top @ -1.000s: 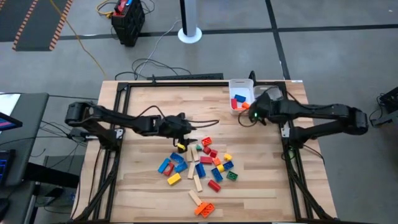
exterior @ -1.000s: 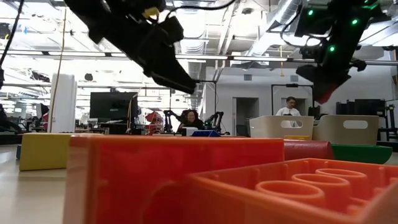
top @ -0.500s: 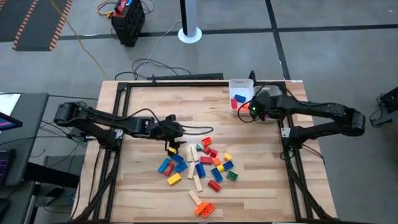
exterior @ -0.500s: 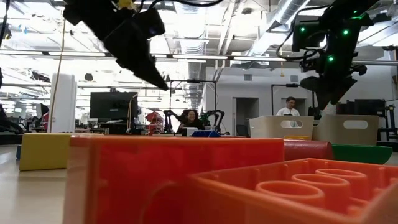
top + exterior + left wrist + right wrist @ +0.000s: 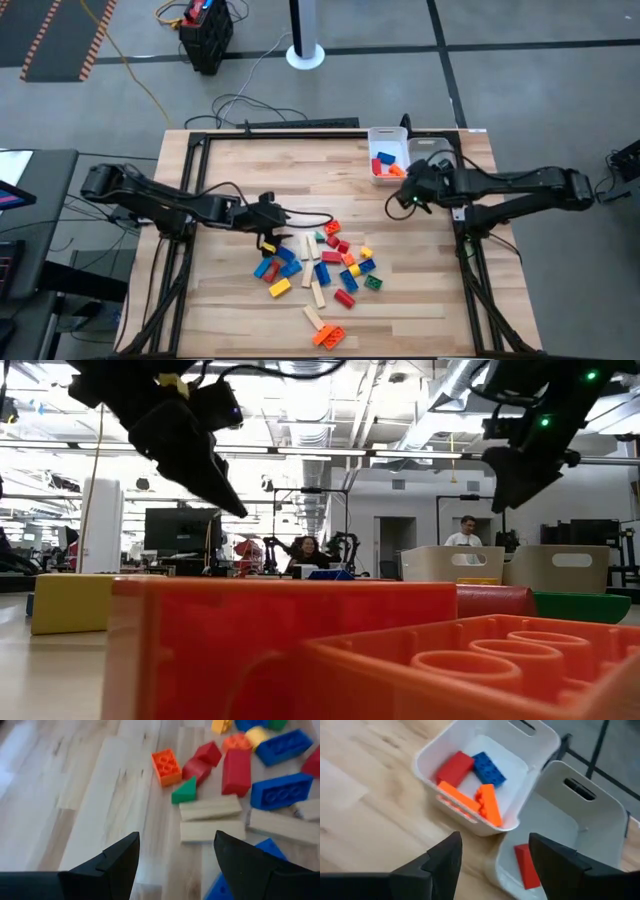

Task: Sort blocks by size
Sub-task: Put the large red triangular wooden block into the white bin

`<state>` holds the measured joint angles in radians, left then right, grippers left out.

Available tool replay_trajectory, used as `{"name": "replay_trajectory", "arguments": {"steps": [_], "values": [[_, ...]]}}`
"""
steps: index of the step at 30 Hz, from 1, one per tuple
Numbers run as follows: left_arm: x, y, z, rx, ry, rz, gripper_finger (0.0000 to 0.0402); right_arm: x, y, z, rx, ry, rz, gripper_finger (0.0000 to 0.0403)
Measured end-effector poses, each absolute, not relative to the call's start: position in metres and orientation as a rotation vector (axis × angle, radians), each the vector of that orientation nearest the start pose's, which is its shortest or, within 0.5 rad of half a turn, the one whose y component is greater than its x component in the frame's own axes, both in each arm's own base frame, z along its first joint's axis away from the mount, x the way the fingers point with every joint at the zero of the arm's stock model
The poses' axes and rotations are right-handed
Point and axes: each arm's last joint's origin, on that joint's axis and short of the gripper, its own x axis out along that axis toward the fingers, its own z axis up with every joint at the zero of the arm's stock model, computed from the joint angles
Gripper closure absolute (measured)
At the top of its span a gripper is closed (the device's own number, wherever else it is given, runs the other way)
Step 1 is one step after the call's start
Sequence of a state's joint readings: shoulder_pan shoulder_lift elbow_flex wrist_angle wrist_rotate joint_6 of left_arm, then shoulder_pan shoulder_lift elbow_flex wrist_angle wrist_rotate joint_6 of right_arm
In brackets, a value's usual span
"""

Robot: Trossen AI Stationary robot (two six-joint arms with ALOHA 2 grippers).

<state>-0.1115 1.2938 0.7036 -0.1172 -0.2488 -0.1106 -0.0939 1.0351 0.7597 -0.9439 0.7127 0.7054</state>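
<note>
The left end effector (image 5: pixel 175 857) hung open over the desk (image 5: pixel 90 795); blocks (image 5: pixel 235 770) lay scattered toward the frame's upper right.

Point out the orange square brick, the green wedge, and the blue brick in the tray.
orange square brick (image 5: pixel 166 766), left wrist view, studded top.
green wedge (image 5: pixel 185 792), left wrist view, sloped face.
blue brick (image 5: pixel 489 768), right wrist view, studded top.
</note>
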Motion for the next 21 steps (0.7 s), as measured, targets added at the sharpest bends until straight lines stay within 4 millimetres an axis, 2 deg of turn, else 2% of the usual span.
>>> {"name": "replay_trajectory", "arguments": {"steps": [6,12,17,21], "values": [[0.257,-0.017,0.209,0.107,0.668,0.191,0.0152,0.148,-0.065,0.233,0.352,1.016,-1.168,0.0143],[0.26,-0.006,0.206,0.186,0.582,0.202,0.0152,0.129,-0.108,0.229,0.555,1.105,-1.128,0.0143],[0.262,0.014,0.21,0.21,0.55,0.218,0.0152,0.113,-0.141,0.218,0.679,1.154,-1.09,0.0143],[0.263,0.034,0.214,0.181,0.498,0.164,0.0152,0.114,-0.157,0.201,0.726,1.247,-1.026,0.0143]]}}
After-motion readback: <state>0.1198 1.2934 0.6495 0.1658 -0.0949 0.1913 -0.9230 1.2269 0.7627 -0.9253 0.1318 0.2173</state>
